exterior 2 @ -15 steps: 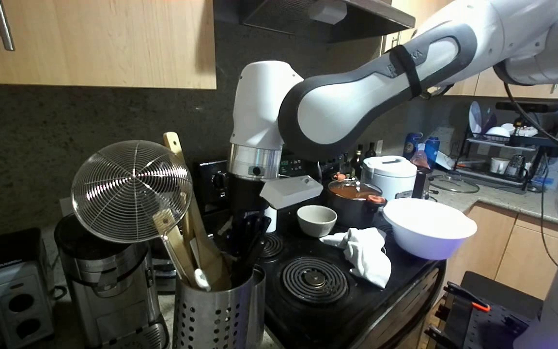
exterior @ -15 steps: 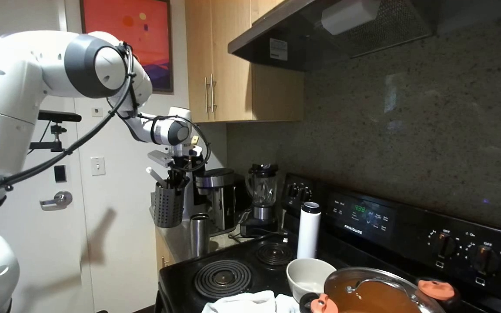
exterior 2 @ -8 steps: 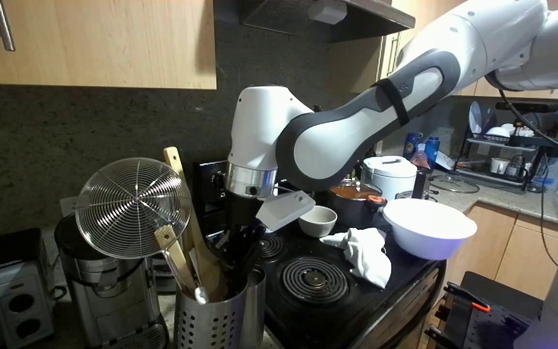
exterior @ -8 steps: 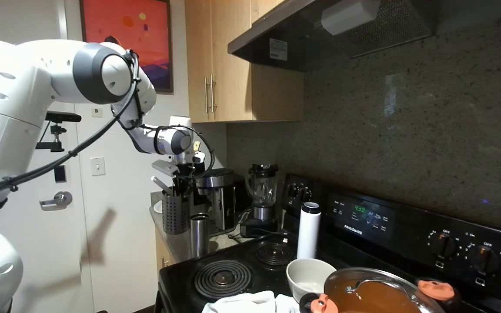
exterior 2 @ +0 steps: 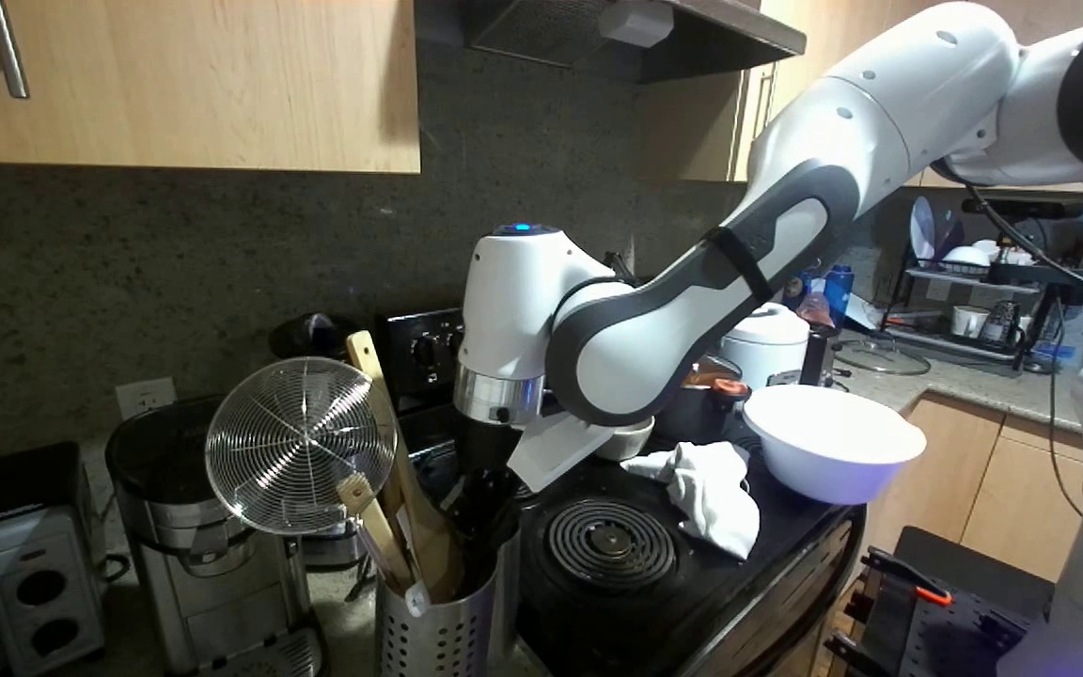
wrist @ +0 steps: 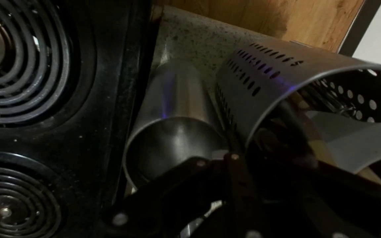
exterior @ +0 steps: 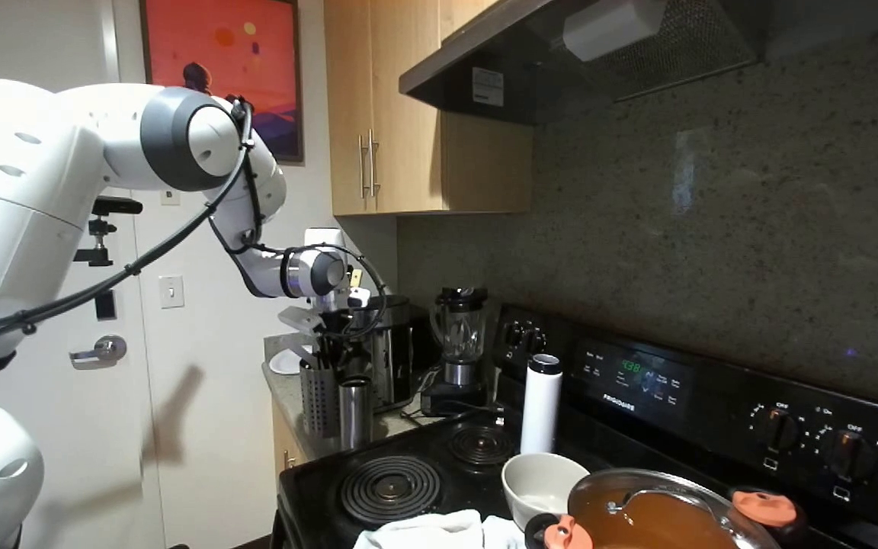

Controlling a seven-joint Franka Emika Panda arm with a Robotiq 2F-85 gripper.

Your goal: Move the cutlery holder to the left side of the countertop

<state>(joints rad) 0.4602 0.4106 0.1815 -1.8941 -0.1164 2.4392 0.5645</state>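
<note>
Wrist view: dark jaws reach in from the lower edge and sit narrow on the rim of the perforated metal cutlery holder (wrist: pixel 270 96), which they hold by its wall. One finger (wrist: pixel 239 175) stands outside that wall; the far side of the grip is lost in the shadow within the holder. Ahead and to the left of the jaws is an open steel cylinder (wrist: pixel 177 102), just beside the holder; whether the two touch cannot be made out. Farther left of the jaws lies the black stove (wrist: pixel 101 138) with two coil burners (wrist: pixel 5 211), and past the holder and cylinder shows the speckled tabletop (wrist: pixel 197 36).

In both exterior views the white arm (exterior 2: pixel 635 367) bends down to the jaws, with the holder below them, near upright. Whether its base bears on the tabletop cannot be told.

In an exterior view a wire skimmer (exterior 2: pixel 302 447) and wooden utensils (exterior 2: pixel 433 545) rise from the holder left of the jaws, a coffee machine (exterior 2: pixel 208 564) stands farther left, and a white cloth (exterior 2: pixel 706 489) and wide white bowl (exterior 2: pixel 833 447) are to their right. In an exterior view a white dish (exterior: pixel 285 363) lies left of the jaws, while a blender (exterior: pixel 460 335) and a slim white cylinder (exterior: pixel 540 408) stand to their right.
</note>
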